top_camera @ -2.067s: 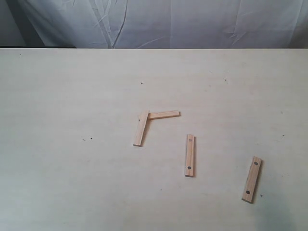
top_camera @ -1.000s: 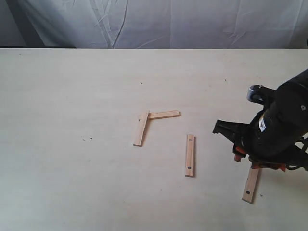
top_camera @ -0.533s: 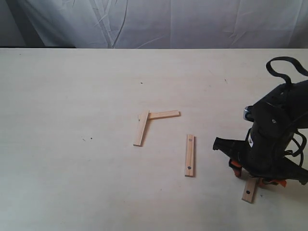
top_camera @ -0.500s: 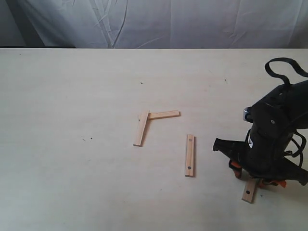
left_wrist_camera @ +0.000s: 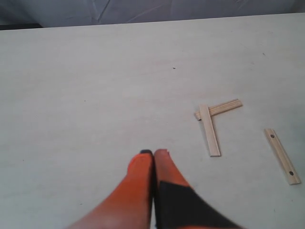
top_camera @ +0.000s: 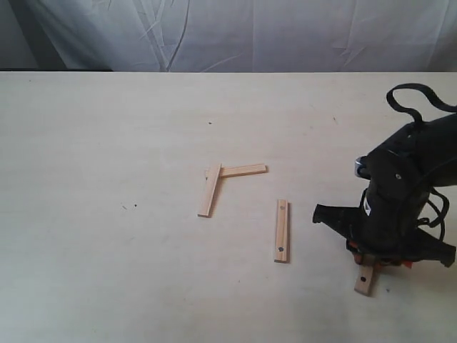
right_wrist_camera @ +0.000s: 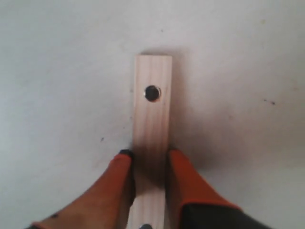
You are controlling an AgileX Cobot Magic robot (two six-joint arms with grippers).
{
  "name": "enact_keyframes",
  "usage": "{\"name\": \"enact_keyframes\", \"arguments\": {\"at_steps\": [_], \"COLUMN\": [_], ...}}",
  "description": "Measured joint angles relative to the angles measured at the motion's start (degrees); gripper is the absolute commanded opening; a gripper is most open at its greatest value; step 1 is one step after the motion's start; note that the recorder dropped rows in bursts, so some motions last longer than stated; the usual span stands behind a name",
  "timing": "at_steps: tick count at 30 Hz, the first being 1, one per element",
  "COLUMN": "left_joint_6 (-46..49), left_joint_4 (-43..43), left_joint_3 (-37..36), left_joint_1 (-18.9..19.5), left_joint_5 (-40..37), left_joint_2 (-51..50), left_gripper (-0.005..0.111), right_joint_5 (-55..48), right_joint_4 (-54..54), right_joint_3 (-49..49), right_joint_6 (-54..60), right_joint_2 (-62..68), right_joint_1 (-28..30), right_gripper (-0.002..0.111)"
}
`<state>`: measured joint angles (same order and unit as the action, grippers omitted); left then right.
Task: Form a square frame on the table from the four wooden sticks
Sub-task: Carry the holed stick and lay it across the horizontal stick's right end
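Nearest the exterior camera, on the right, the right pincer [right_wrist_camera: 149,155] stands low over the outer holed stick [top_camera: 364,282]. Its orange fingers [right_wrist_camera: 121,167] are set against the stick's two long edges at about mid-length, so it is narrowed onto that stick and holding it. One dark hole shows beyond the fingertips in the right wrist view. Whether the stick rests on the surface [top_camera: 107,271] or is just clear of it cannot be told. The left pincer [left_wrist_camera: 153,153] is pressed fully together with nothing between its fingers. It hangs over bare surface well apart from every stick and does not appear in the exterior view. Next out, toward the middle, the second holed stick [top_camera: 282,230] lies flat and alone, running roughly near-to-far; it is near the held stick but touches nothing. Farther on, two plain sticks form an L: the left plain stick [top_camera: 208,191] runs near-to-far and the far plain stick [top_camera: 243,170] runs crosswise, and the pair overlap at the far left corner. Beyond them the surface runs on to a white cloth backdrop [top_camera: 250,36]. Assessment: the square frame is not yet formed; one corner is made, which I judge to be two sides of four in place. Both holed sticks are outstanding, one in hand to be carried across and the other untouched. Each must close a side and overlap at the three remaining corners. The task is judged about half done.
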<state>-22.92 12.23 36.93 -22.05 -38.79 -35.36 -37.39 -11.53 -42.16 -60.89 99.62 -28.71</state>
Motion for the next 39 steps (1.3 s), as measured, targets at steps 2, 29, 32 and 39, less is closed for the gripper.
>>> {"name": "enact_keyframes", "arguments": {"at_steps": [2, 29, 32, 39], "left_joint_6": [0.0, 0.11, 0.11, 0.11], "left_joint_4": [0.0, 0.0, 0.0, 0.04], "left_joint_3": [0.0, 0.0, 0.0, 0.0], "left_joint_1": [0.0, 0.0, 0.0, 0.0], "left_joint_5": [0.0, 0.35, 0.35, 0.35], "left_joint_2": [0.0, 0.0, 0.0, 0.0], "left_gripper": [0.0, 0.0, 0.0, 0.0], "right_joint_5": [-1.55, -18.05, -16.73, -15.1], "right_joint_4": [-0.55, 16.73, 17.0, 17.13], "right_joint_3": [-2.2, -47.3, -47.41, -47.41], "right_joint_6": [1.83, 31.35, 31.35, 30.45], "right_joint_2": [-0.29, 21.42, 22.2, 24.71], "right_joint_1": [0.0, -5.22, -5.22, -5.22], "right_gripper": [0.0, -0.001, -0.001, -0.001]}}
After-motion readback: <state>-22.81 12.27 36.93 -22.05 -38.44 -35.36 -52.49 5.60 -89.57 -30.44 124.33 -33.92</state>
